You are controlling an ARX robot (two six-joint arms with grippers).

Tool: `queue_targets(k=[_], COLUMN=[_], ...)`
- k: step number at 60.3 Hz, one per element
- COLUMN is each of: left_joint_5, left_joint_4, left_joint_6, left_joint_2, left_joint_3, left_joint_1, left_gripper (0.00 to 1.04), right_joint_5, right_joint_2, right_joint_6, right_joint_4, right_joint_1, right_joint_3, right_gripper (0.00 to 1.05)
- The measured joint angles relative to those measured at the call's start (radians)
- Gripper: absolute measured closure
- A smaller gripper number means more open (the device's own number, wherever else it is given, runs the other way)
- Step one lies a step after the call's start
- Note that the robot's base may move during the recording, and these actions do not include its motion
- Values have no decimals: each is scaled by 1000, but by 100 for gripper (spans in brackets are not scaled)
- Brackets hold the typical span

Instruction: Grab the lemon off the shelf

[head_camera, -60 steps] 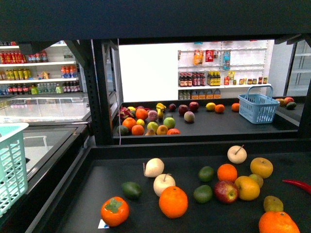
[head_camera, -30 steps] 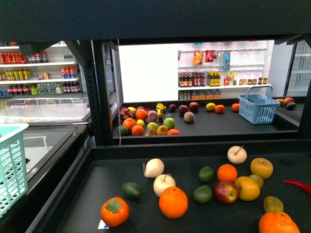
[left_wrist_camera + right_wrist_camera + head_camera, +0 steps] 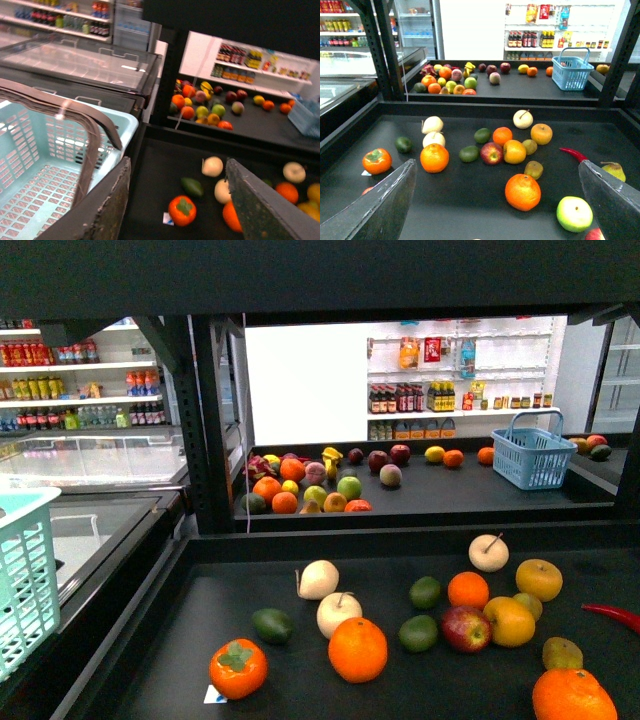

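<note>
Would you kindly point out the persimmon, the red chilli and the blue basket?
persimmon (image 3: 238, 674), front view, middle of its orange body
red chilli (image 3: 574, 154), right wrist view, middle of the pod
blue basket (image 3: 532, 462), front view, front wall

Loose fruit and baskets around the display

A persimmon (image 3: 237, 668) lies near the front beside a large orange (image 3: 358, 650); a red apple (image 3: 466, 629) touches a yellow-orange fruit (image 3: 509, 622). A red chili (image 3: 612, 615) lies at the right edge. A blue basket (image 3: 532, 456) stands further back, a pale turquoise basket (image 3: 25, 570) at far left, white bottle shelves (image 3: 455, 390) behind.
</note>
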Motion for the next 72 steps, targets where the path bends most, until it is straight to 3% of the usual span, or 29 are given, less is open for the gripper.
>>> queue_targets(k=[3,16,72], left_joint_5=[-6,-29,-28], left_joint_4=[-10,9,-106], left_joint_6=[58,119,131], left_joint_2=[-96,-230,-582], left_joint_3=[-87,-248,-458], left_joint_1=[-35,-41,-42], left_gripper=[60,103,102], right_joint_5=[3,0,1], right_joint_2=[0,0,0], right_joint_6=[0,0,0], right_joint_4=[0,0,0], right_joint_1=[0,0,0], right_joint_3=[0,0,0], right_gripper=[7,7,7])
